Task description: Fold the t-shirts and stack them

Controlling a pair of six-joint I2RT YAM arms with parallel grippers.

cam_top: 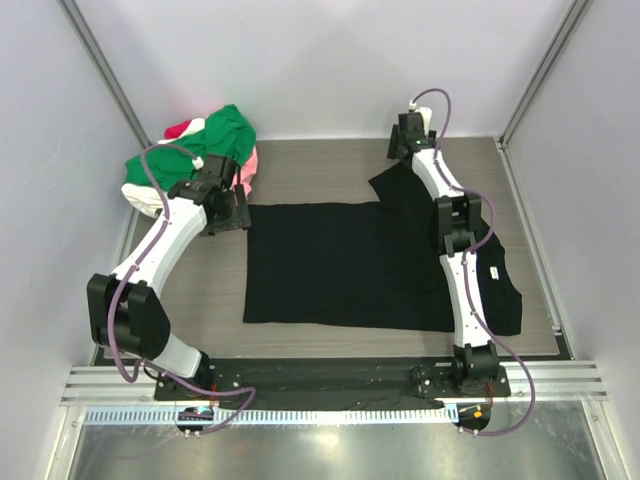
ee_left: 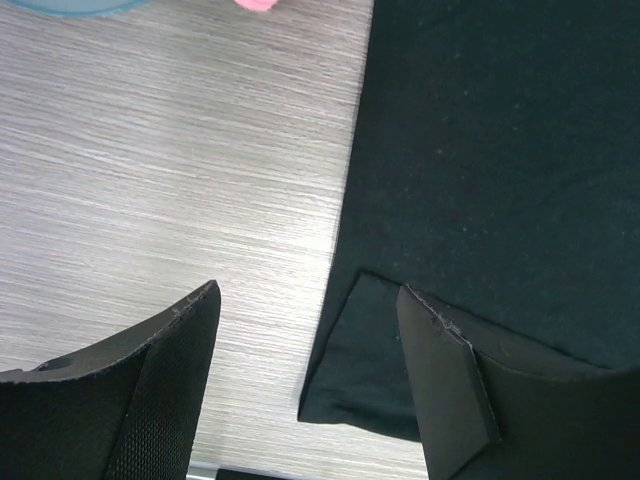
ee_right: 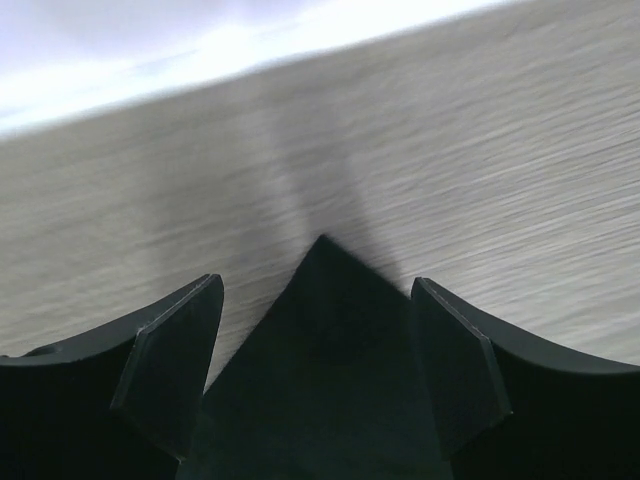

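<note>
The black shirt (cam_top: 340, 265) lies flat between the left gripper (ee_left: 310, 330) and the right gripper (ee_right: 315, 300). Both are spread and hold nothing. The left straddles the shirt's side edge, one finger over cloth and the other over bare wood. A pointed corner of cloth sits between the right's fingers. For a clean fold, each should probably drop low, pinch its corner fully, then lift in step so the cloth does not bunch. The pile (cam_top: 215, 135) of green, pink, white and red shirts sits just beyond the left gripper. The table (cam_top: 330, 165) is smooth grey woodgrain, closed in by pale walls (cam_top: 300, 60).
</note>
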